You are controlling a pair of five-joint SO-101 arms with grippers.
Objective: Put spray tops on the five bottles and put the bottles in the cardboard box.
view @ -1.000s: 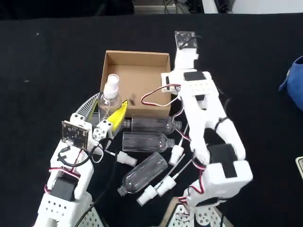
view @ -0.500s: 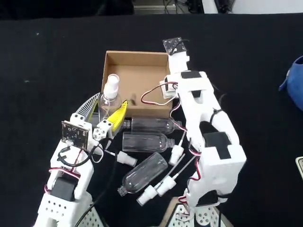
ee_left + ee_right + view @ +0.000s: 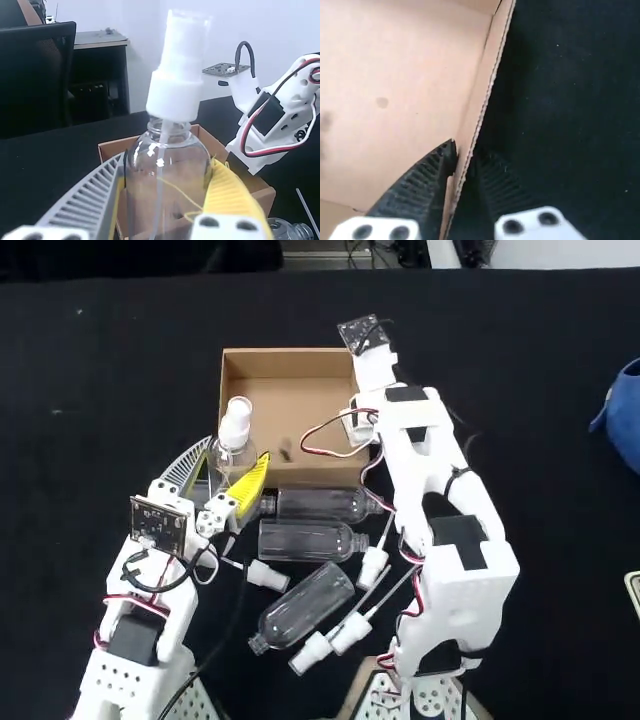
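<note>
My left gripper (image 3: pixel 232 456) is shut on a clear bottle (image 3: pixel 237 452) with a white spray top (image 3: pixel 238 418), held upright at the left wall of the cardboard box (image 3: pixel 290 360). In the left wrist view the bottle (image 3: pixel 167 190) stands between the grey and yellow fingers (image 3: pixel 225 195), with the box (image 3: pixel 107 150) behind it. My right gripper (image 3: pixel 465 155) straddles the box's right wall (image 3: pixel 490 85), one finger inside and one outside, pinched on the cardboard. Four capless bottles (image 3: pixel 320 504) (image 3: pixel 305 540) (image 3: pixel 300 605) lie in front of the box. Loose spray tops (image 3: pixel 268 575) (image 3: pixel 373 565) (image 3: pixel 330 640) lie among them.
The table (image 3: pixel 100 360) has a black cloth. A blue object (image 3: pixel 620 420) sits at the right edge. The right arm (image 3: pixel 440 530) stretches over the lying bottles' right side. Both arm bases stand at the near edge.
The right arm's wrist has swung left onto the box's right wall, and the box has shifted a little. The left arm and its bottle have stayed put.
</note>
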